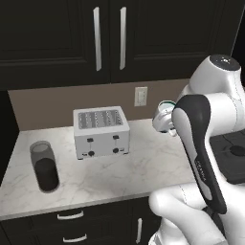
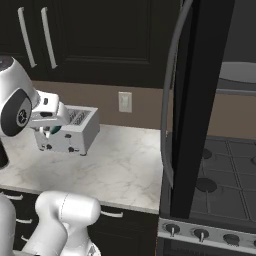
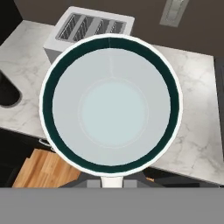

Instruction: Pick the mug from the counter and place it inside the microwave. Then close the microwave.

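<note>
The mug (image 3: pixel 109 105), white with a teal rim, is seen from straight above in the hand view, its handle toward the bottom. My gripper (image 1: pixel 168 123) is shut on it and holds it in the air over the right part of the counter (image 1: pixel 143 165), largely hidden behind my forearm. From the right side, a bit of teal shows at the gripper (image 2: pixel 49 131) in front of the toaster. The microwave door (image 2: pixel 200 100) stands open, edge-on, with its curved grey handle (image 2: pixel 171 100) facing me. The round turntable (image 2: pixel 237 72) shows behind it.
A white toaster (image 1: pixel 101 131) sits at the back of the counter. A dark glass cylinder (image 1: pixel 44 166) stands at the front left. The black gas stovetop (image 2: pixel 225 170) lies right of the counter, below the microwave. Black upper cabinets hang above.
</note>
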Motion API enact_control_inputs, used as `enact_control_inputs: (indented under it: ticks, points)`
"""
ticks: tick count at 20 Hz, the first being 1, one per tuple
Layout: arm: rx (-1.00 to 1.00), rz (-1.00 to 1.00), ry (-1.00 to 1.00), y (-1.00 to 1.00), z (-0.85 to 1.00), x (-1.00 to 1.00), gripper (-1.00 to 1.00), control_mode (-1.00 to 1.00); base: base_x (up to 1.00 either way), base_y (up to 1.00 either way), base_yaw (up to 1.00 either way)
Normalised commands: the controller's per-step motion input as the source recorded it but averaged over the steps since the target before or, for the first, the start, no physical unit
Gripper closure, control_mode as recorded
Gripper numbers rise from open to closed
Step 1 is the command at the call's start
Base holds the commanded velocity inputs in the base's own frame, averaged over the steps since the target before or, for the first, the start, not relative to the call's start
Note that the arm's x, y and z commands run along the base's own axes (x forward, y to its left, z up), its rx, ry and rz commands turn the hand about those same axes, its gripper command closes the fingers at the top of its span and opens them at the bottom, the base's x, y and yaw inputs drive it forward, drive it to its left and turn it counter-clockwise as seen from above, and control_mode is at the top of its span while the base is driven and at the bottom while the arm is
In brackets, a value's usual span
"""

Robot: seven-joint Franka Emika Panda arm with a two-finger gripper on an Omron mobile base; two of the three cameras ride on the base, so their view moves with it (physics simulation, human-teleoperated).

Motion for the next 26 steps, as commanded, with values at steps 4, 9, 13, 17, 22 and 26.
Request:
enact_control_inputs:
  ticks: [4, 9, 13, 17, 22, 26]
  points:
    - [0.00, 0.00, 0.00, 0.00, 0.00, 0.00, 1.00, 1.00, -0.31, 0.00, -0.02]
    - [0.00, 0.00, 0.00, 0.00, 0.00, 0.00, 1.00, 1.00, -0.59, 0.00, -0.17]
    - [0.00, 0.00, 0.00, 0.00, 0.00, 0.00, 1.00, 1.00, -0.38, 0.00, -0.26]
    - [0.00, 0.00, 0.00, 0.00, 0.00, 0.00, 1.00, 1.00, -0.40, 0.00, -0.34]
    - [0.00, 0.00, 0.00, 0.00, 0.00, 0.00, 1.00, 1.00, -0.50, 0.00, -0.48]
    - [0.00, 0.00, 0.00, 0.00, 0.00, 0.00, 1.00, 1.00, -0.62, -0.17, -0.55]
